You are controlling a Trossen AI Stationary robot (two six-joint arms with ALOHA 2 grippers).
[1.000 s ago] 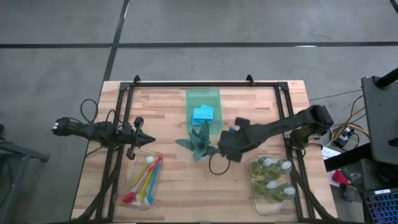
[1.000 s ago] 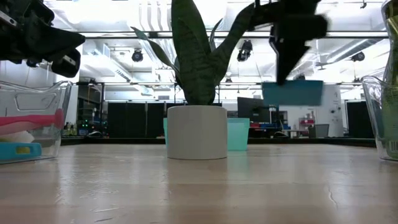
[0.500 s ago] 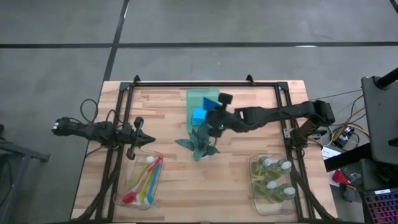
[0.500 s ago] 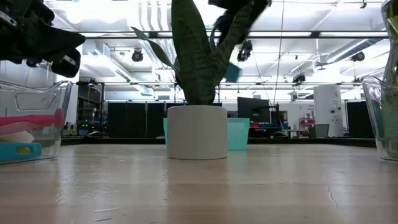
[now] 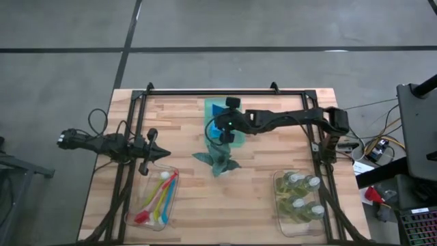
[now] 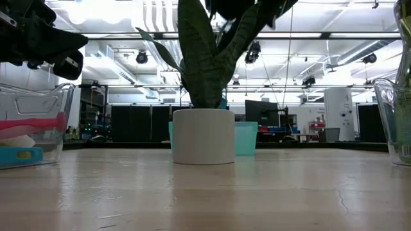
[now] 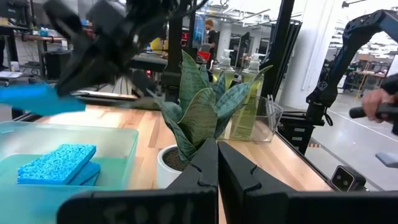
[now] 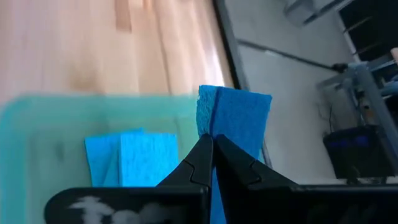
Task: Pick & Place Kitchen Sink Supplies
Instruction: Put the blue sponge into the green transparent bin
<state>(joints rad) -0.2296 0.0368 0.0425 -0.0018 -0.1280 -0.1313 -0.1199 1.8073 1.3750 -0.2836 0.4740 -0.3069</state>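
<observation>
Butcher-block planks make up the table (image 5: 191,198), framed by a black metal rig and standing on a grey floor. At its left edge the left arm waits, its left gripper (image 5: 162,154) clenched with nothing between the fingers; in its own wrist view the two dark tips (image 7: 211,163) meet edge to edge. Just beside that gripper, toward the front of the table, a clear plastic bin (image 5: 153,199) holds the long-handled brushes (image 5: 161,193), red, yellow and blue ones lying side by side. At the middle of the table stands the spiky green plant (image 5: 218,156) in a white pot (image 6: 203,136). Behind it sits the translucent green tray (image 5: 236,108), in which blue sponges (image 7: 59,164) lie stacked flat. The right arm reaches in from the table's right side across to this tray, and the right gripper (image 5: 225,130) hangs over the tray's middle, above the stacked sponges. Its fingers are pressed tight on another blue sponge (image 8: 236,121), held on edge, which shows up past the fingertips in the right wrist view with the tray and the lying sponges beyond it. Whether this sponge touches anything in the tray cannot be told. At the front right corner of the table a second clear bin (image 5: 299,227) holds four small soap bottles (image 5: 299,197) of yellow-green liquid with white caps, set two by two.
</observation>
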